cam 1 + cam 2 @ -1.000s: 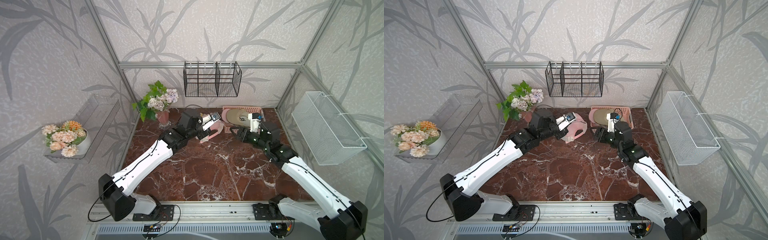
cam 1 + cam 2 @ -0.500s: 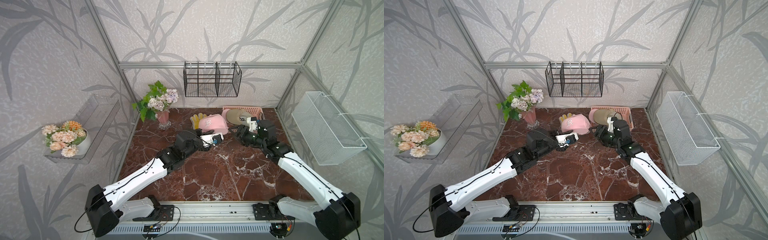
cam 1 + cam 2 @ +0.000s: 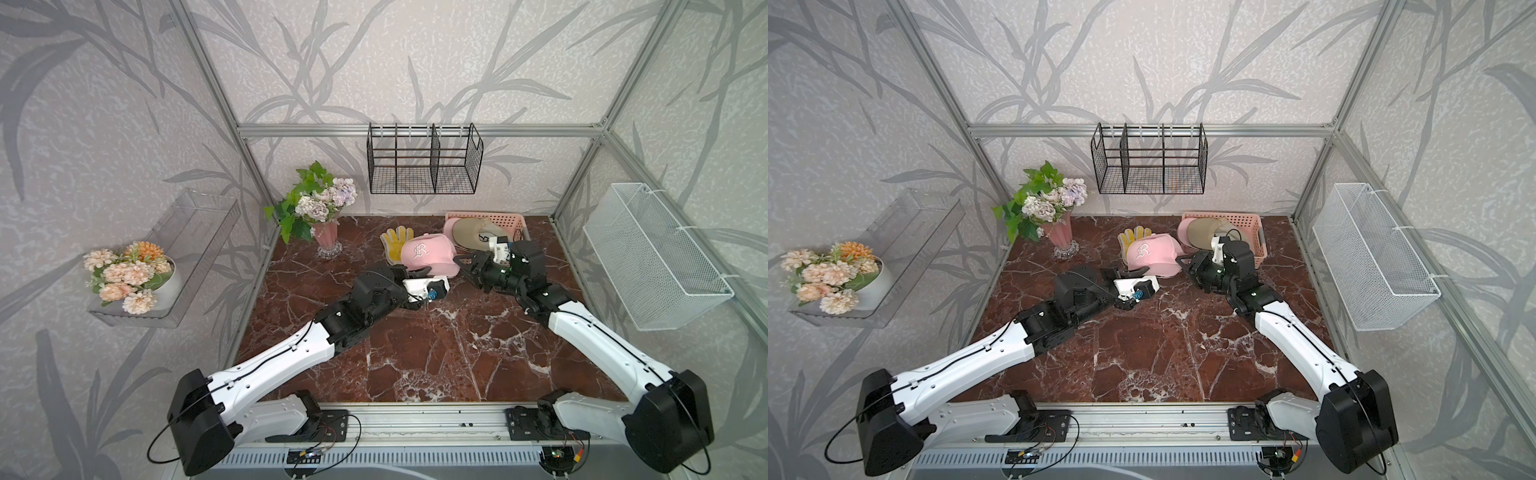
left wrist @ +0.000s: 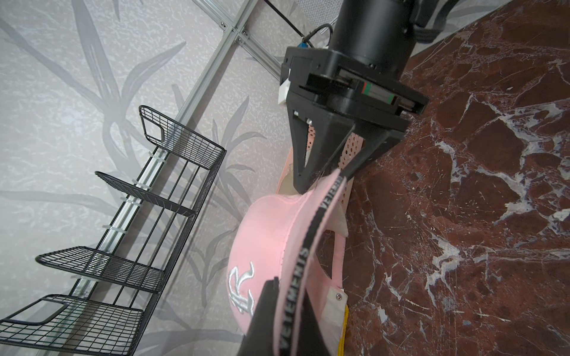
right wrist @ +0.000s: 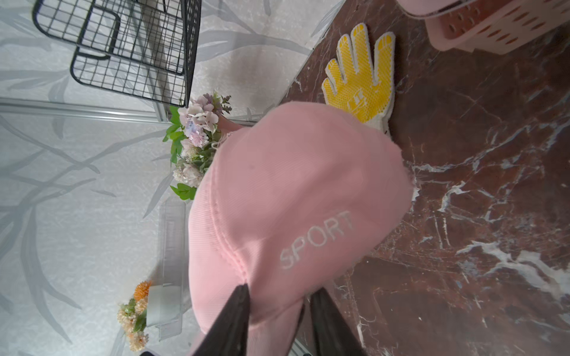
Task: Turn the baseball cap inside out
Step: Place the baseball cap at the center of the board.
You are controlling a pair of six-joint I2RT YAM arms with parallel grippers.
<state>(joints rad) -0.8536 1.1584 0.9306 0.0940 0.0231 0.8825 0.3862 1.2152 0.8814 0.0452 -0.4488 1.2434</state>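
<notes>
The pink baseball cap [image 3: 428,255] [image 3: 1152,257] is held crown up above the back of the marble table, partly over a yellow glove. My left gripper [image 3: 419,272] [image 4: 288,326] is shut on its front rim, and the black lettered sweatband [image 4: 303,262] runs between the fingers. My right gripper [image 3: 459,262] [image 5: 280,320] reaches the cap [image 5: 293,191] from the right, with its jaws closing on a fold of the pink fabric. In the left wrist view the rim [image 4: 327,197] stretches from one gripper to the other.
A yellow dotted glove [image 3: 392,241] [image 5: 361,80] lies under the cap's far side. A pink basket [image 3: 513,218] holding a beige hat [image 3: 469,230] stands just behind my right gripper. A flower vase [image 3: 326,243] stands back left. A black wire rack [image 3: 424,162] and a white basket [image 3: 652,257] hang on the walls.
My left arm has pulled back from the far edge toward the front, still holding the rim. The cap has turned crown up in the air above the glove. My right gripper's jaws are closing on the cap.
</notes>
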